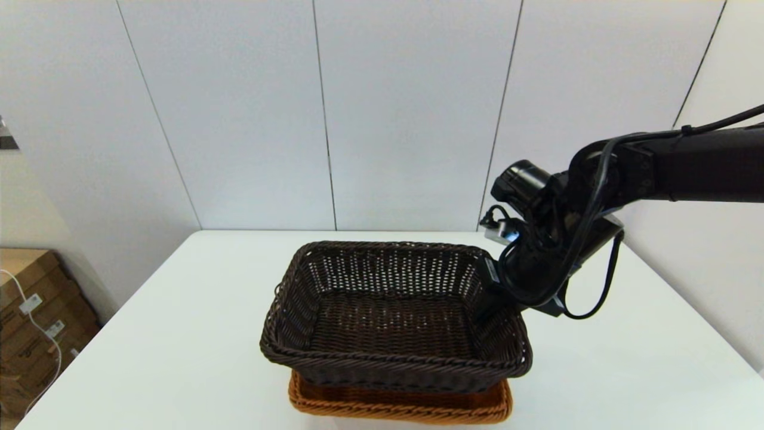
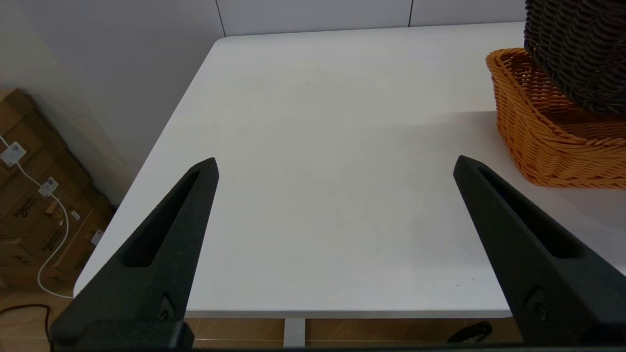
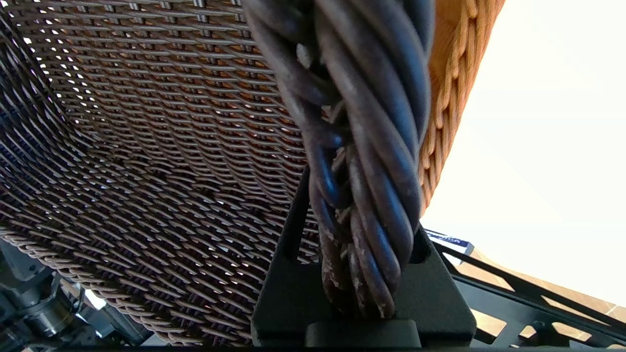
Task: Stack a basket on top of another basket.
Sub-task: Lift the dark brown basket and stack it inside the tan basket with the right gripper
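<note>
The dark brown basket hangs over the orange-tan basket, whose front rim peeks out beneath it. My right gripper is shut on the dark basket's right-hand braided rim. In the right wrist view that thick rim runs up between the two fingers, with the open weave to one side and the orange basket's wall behind. The left wrist view shows a corner of the dark basket dipping into the orange basket. My left gripper is open above the table, left of both baskets, holding nothing.
The white table carries only the two baskets. Its left edge drops to a floor with cardboard boxes and a white cable. A panelled wall stands behind the table's far edge.
</note>
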Robot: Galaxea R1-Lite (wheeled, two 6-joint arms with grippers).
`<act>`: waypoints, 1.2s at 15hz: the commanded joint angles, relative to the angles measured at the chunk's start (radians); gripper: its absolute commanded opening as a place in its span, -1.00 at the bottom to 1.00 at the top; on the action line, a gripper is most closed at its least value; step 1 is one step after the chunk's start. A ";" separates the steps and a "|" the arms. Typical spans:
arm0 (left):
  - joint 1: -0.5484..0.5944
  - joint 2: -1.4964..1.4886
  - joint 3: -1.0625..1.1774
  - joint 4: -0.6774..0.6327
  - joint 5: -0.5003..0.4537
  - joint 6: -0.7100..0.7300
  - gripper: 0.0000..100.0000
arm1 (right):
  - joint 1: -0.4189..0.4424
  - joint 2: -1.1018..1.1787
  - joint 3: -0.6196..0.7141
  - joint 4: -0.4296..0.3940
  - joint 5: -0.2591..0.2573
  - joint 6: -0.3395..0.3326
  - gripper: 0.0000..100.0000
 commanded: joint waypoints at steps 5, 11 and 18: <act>0.000 0.001 0.000 0.001 0.001 0.001 1.00 | -0.004 0.042 -0.006 0.000 0.000 0.001 -1.00; 0.000 0.001 0.000 0.001 0.001 0.001 1.00 | -0.007 0.060 0.000 0.000 0.000 -0.003 -1.00; 0.000 0.001 0.000 0.001 0.001 0.001 1.00 | -0.010 0.074 0.007 -0.003 -0.001 -0.003 -1.00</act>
